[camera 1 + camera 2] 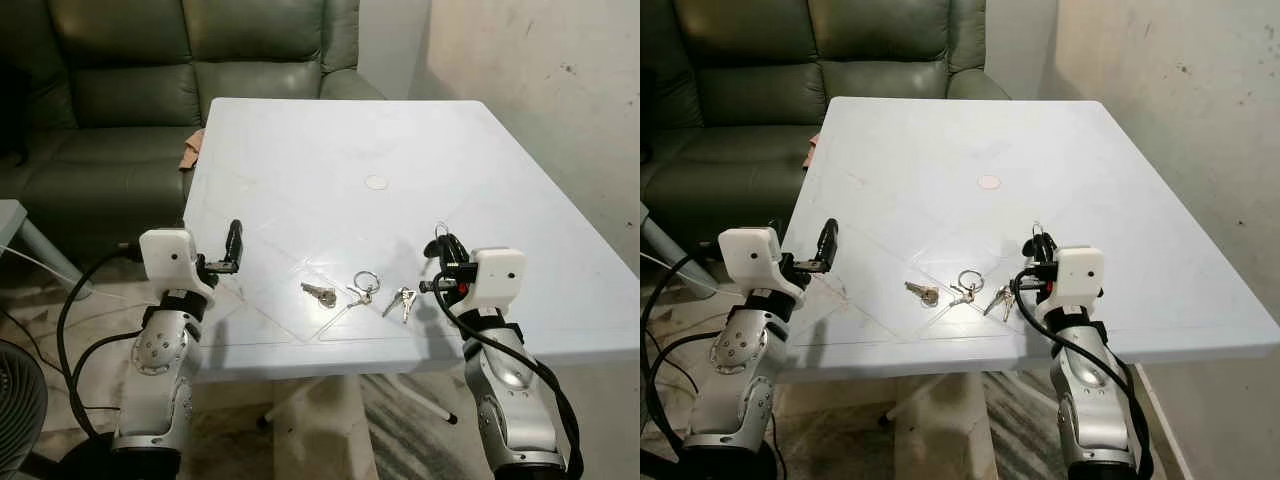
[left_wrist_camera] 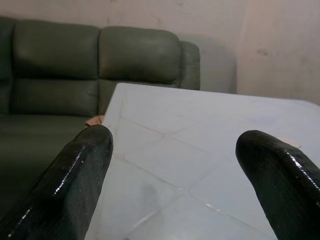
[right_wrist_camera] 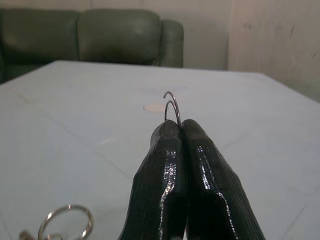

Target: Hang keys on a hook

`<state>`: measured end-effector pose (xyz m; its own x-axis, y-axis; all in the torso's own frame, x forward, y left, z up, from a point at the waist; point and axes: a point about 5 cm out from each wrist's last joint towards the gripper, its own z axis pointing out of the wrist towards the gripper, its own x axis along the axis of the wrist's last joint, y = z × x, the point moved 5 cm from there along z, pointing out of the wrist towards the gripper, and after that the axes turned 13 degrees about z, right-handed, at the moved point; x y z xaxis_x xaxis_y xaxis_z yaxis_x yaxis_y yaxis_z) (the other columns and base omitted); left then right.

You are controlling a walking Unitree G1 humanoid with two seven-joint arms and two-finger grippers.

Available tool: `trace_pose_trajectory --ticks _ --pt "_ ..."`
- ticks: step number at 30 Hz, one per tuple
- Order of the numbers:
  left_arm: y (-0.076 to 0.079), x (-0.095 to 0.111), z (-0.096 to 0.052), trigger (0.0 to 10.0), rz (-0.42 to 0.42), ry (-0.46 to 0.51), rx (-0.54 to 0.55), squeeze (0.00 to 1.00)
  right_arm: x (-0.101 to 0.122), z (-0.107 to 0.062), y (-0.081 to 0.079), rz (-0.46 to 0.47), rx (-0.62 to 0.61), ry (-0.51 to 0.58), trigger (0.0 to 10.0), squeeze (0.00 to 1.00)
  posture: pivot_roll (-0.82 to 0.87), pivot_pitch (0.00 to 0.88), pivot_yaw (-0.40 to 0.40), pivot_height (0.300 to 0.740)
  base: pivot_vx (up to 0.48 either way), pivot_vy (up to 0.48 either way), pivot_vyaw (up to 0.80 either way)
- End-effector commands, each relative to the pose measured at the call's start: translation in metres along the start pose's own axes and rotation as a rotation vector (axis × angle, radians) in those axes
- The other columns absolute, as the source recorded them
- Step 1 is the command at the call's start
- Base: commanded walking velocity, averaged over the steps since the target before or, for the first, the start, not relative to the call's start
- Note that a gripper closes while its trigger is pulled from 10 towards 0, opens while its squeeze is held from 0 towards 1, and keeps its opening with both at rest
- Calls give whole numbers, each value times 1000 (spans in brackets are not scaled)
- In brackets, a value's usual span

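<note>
Keys [image 1: 358,291] lie on the white table [image 1: 400,160], near its front edge. They are spread in a row: one key on the left, a round ring in the middle, and more keys on the right. They sit between the two grippers, and nothing is touching them.

The right gripper [image 1: 441,243] is just beside the keys on the right end of the row, a little above the table. Its two black fingers [image 3: 200,165] are pressed tight together. A thin bent wire hook [image 3: 172,106] sticks out from between the tips, so this gripper is pinching the hook.

The left gripper [image 1: 234,244] is at the left edge of the table, well apart from the keys. Its fingers [image 2: 80,175] are spread wide with nothing between them.

The head views show both arms and the whole row of keys from above. The right wrist view shows the hook up close, and the ring [image 3: 67,222] low in the corner below the fingers. The left wrist view looks across the table to a green sofa [image 2: 100,60] and a pale wall [image 2: 280,45]. A small round spot [image 1: 376,182] marks the middle of the table.
</note>
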<state>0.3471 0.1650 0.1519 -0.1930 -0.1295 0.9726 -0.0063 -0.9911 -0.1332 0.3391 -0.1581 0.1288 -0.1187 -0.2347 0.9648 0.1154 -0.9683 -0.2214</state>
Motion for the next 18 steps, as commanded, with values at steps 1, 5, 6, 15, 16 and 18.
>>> trace_pose_trajectory --ticks 1,5,6,15,16,18 --pt "0 -1 2 10000 -20 -7 5 0 6 2 -5 -22 5 8 10000 0 20 0 -27 740 0 0 0" --pt "-1 -3 4 10000 -18 -21 1 0 -1 4 -5 -29 -7 -32 10000 0 22 0 -25 740 0 0 -562" --pt "-2 -4 4 10000 -12 -20 1 0 -1 4 -4 -32 -8 -30 10000 0 23 0 -24 740 0 0 -738" --pt "-8 -1 11 10000 -12 -14 9 0 -1 13 -7 -34 -17 -32 10000 0 29 0 -20 740 0 0 -742" --pt "-9 -2 12 10000 -13 -22 14 0 0 13 -8 -38 -13 -30 10000 0 31 0 -20 740 0 0 -738" --pt "-10 -2 13 10000 -26 -28 16 0 -1 14 -10 -37 -7 -34 10000 0 31 0 -20 740 0 234 -738"
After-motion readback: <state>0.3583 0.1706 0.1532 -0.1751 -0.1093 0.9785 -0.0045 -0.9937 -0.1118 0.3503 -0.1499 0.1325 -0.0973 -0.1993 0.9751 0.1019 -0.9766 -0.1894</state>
